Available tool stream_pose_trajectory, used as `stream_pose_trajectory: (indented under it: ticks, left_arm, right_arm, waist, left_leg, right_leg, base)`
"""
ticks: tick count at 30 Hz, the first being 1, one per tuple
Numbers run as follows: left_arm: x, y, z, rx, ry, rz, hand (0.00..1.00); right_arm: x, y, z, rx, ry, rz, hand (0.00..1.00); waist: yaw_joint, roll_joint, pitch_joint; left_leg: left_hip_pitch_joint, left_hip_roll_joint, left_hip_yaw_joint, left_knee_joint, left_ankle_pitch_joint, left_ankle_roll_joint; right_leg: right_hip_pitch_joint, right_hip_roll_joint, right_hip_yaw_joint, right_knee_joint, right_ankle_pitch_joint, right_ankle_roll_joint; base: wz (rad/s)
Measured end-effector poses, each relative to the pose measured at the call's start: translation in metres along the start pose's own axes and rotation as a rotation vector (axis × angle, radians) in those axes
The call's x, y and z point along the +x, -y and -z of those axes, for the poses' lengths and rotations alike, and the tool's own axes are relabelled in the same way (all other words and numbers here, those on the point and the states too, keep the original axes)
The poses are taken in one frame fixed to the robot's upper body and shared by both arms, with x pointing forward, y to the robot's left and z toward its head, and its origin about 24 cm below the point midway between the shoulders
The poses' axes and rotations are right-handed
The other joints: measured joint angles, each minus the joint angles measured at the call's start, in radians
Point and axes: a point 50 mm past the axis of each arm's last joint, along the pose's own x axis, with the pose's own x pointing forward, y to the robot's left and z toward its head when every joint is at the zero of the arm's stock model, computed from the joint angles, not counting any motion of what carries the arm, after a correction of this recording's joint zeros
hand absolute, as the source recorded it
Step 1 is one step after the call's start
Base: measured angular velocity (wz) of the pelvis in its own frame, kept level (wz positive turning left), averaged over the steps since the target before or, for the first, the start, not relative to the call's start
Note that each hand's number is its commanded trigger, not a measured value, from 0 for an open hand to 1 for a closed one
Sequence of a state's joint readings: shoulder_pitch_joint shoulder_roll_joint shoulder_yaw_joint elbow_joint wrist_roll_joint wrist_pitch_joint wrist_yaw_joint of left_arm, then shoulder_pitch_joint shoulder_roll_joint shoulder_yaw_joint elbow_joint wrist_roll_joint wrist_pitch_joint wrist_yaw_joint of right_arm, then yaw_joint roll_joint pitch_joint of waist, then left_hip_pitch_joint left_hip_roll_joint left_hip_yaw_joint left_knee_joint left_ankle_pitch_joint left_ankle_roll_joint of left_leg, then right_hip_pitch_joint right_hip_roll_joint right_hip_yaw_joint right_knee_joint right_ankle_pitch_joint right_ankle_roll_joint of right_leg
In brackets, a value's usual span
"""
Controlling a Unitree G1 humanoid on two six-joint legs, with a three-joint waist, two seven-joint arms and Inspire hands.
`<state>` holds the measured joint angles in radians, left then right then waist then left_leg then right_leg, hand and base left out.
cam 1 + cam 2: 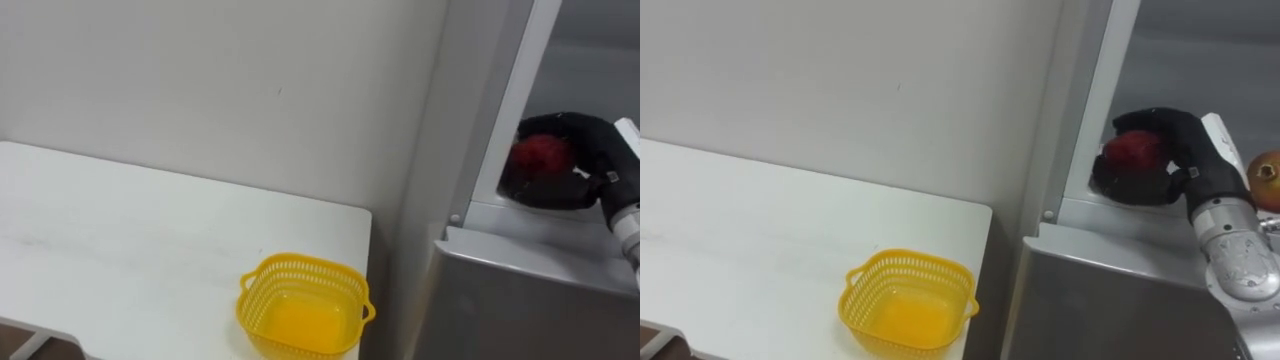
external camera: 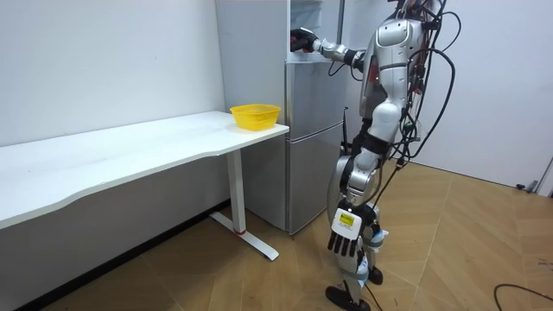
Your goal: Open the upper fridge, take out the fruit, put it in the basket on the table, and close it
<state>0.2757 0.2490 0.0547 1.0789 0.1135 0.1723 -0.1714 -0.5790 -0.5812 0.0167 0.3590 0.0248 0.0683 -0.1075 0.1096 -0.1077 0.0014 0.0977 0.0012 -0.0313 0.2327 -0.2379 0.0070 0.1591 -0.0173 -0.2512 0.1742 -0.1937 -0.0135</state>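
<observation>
Curling round a round red fruit (image 1: 1135,152), the robot's black right hand (image 1: 1188,150) is still closing on it at the front ledge of the silver fridge (image 1: 1110,290), inside the open upper compartment and near its left wall. A second, reddish-yellow fruit (image 1: 1266,178) sits just beside the wrist, further to the right on the same shelf. Left of the fridge, a yellow plastic basket (image 1: 866,308) with slotted walls rests on the white table (image 1: 760,230), near the table's right front corner. In the room view the robot stands upright before the fridge, and its left hand (image 2: 344,245) hangs by its leg with fingers relaxed.
</observation>
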Motion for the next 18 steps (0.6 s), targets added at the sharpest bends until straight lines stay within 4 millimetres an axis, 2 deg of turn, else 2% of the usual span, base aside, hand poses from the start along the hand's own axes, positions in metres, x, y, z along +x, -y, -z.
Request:
stream_pose_trajectory:
  ticks: [18]
  left_arm:
    - [-0.0001,0.0001,0.0006,-0.001,-0.004,0.007,0.0]
  right_arm:
    - [0.0043,0.0027,-0.0029,-0.005,0.001,0.001,1.0]
  waist:
    - [0.001,0.001,-0.0001]
  left_leg:
    - [0.0,0.001,0.002,-0.004,0.0,0.0]
  right_leg:
    - [0.0,0.0,-0.001,-0.001,0.0,0.0]
  base:
    - [0.0]
